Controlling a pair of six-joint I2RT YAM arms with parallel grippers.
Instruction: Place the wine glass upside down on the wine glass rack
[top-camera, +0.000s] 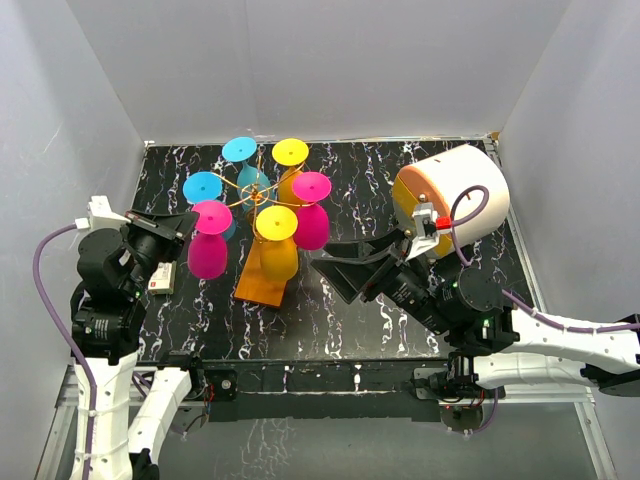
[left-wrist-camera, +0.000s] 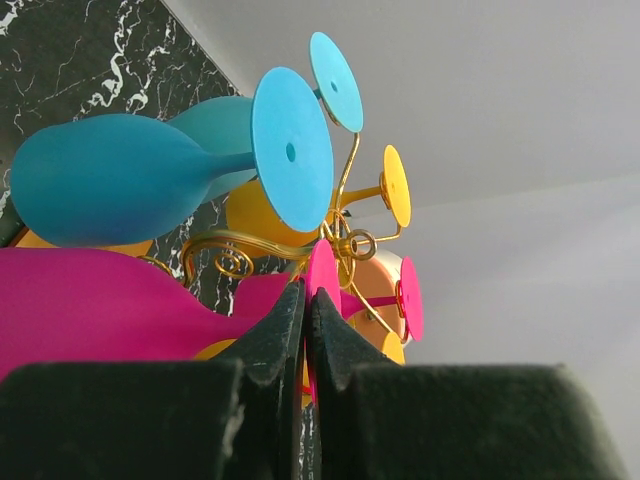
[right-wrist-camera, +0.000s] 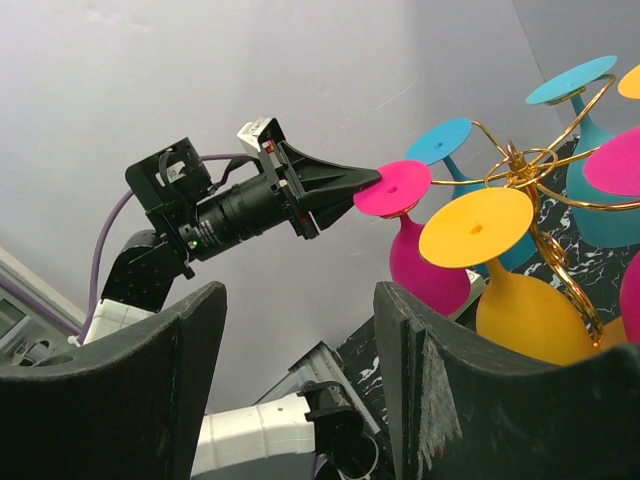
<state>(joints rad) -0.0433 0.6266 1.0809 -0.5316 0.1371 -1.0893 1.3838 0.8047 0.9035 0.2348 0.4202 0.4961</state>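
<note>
One pink wine glass (top-camera: 210, 250) sits upside down at the rack's (top-camera: 262, 290) left. The left gripper (top-camera: 190, 222) pinches its foot; the right gripper (top-camera: 332, 260) is partly open.

The tabletop (top-camera: 400, 170) was black marble veined in white. The wine glass rack (top-camera: 260, 290) was gold wire on an orange base. Left of centre, the upper cyan glass (top-camera: 240, 150), lower cyan glass (top-camera: 202, 187), upper yellow glass (top-camera: 290, 152), lower yellow glass (top-camera: 277, 223), left magenta wine glass (top-camera: 207, 255) and right magenta glass (top-camera: 311, 187) were plain, unpatterned. The drum (top-camera: 470, 185) at right was white with an orange face. The left gripper (top-camera: 188, 220) and right gripper (top-camera: 322, 255) were black, and the cable (top-camera: 45, 290) purple.
</note>
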